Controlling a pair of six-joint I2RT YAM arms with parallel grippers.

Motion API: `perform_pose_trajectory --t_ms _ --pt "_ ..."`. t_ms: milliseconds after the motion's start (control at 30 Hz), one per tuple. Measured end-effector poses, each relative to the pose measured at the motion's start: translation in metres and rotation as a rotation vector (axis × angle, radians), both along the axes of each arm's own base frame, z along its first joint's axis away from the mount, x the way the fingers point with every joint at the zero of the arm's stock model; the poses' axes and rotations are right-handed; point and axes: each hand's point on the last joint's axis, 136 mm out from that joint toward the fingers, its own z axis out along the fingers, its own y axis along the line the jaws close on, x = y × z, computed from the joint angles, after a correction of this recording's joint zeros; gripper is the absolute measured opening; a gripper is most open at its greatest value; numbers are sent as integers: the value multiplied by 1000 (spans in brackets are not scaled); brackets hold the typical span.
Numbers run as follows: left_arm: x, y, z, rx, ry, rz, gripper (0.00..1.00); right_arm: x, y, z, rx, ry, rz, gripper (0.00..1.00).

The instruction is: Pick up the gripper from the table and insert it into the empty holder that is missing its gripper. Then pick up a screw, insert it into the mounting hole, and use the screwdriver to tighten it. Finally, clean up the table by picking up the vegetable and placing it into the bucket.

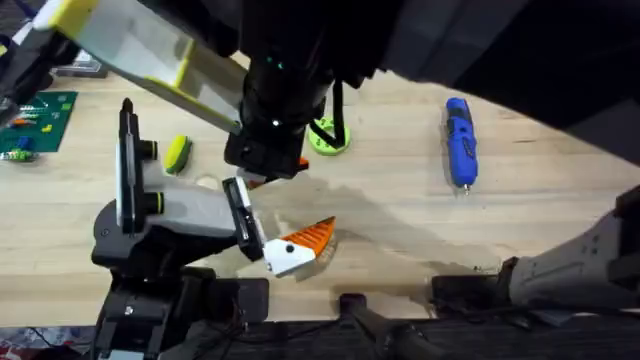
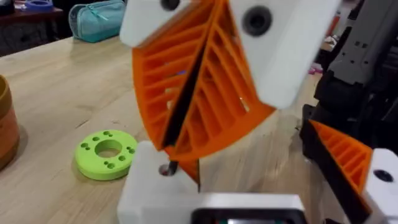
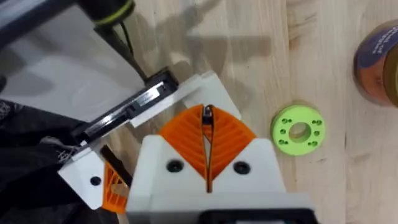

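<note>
Meanwhile, right gripper [image 3: 208, 121] clamped on screw [image 3: 207, 112]; left gripper [image 1: 300, 245] jaws unclear.

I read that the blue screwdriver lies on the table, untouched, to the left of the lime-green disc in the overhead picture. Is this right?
Not quite. The screwdriver does lie on the table, untouched, but it is to the right of the lime-green disc, not to the left. The overhead view shows it.
</note>
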Motion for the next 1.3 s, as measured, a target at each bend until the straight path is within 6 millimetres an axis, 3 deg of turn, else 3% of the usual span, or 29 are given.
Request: perform_pose_trajectory --t_ms 467,700,1300 --pt "0 0 0 0 0 0 988 0 0 -1 -3 1 0 11" --pt "0 0 0 -5 15 0 988 3 5 -18 -37 21 -1 11" --pt "0 0 0 -6 17 -2 987 3 4 -19 -40 23 -1 8"
